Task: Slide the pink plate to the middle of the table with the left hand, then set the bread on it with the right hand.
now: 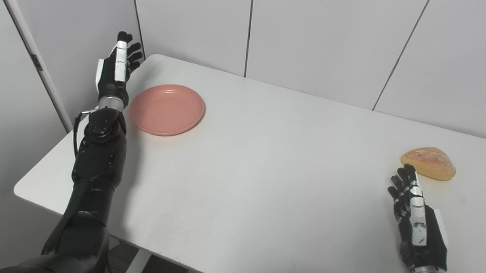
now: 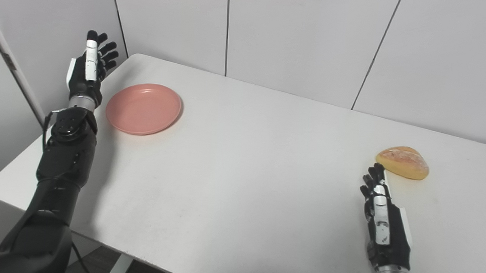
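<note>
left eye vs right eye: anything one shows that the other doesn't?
Only the left eye view: more of a pale slanted post with a small dark fitting running down the wall at far left. Only the right eye view: more wall on the right. Shared: the pink plate empty near the table's far-left corner, the open left hand raised beside it, not touching; the bread at the right side, with the right hand open just short of it.
</note>
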You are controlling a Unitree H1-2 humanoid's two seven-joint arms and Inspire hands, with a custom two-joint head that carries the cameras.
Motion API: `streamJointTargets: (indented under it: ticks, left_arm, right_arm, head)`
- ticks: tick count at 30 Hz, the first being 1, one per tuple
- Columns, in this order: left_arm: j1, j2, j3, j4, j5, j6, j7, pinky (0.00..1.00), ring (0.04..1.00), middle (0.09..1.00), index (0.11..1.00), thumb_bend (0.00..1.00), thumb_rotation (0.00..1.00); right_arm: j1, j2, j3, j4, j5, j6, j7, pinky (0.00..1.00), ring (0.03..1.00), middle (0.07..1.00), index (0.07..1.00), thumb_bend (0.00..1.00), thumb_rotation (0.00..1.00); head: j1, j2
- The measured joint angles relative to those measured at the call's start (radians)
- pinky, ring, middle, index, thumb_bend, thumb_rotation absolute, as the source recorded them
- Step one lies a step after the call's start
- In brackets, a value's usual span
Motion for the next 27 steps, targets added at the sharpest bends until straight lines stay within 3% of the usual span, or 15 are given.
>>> streamJointTargets:
  ticks: [18, 27]
  left_arm:
    - [-0.029, 0.018, 0.006, 0.168, -0.001, -0.053, -0.004, 0.89, 0.846, 0.842, 0.854, 0.90, 1.00]
    - [-0.031, 0.020, 0.010, 0.239, -0.001, -0.113, -0.009, 0.89, 0.853, 0.843, 0.855, 0.88, 1.00]
  right_arm:
    - [0.002, -0.009, -0.003, -0.001, 0.014, -0.001, 0.004, 1.00, 1.000, 1.000, 1.000, 0.56, 0.98]
    - [0.004, -0.012, -0.004, -0.003, 0.021, -0.001, 0.004, 1.00, 1.000, 1.000, 1.000, 0.58, 0.97]
  head:
    - [0.021, -0.003]
    - [0.055, -0.014]
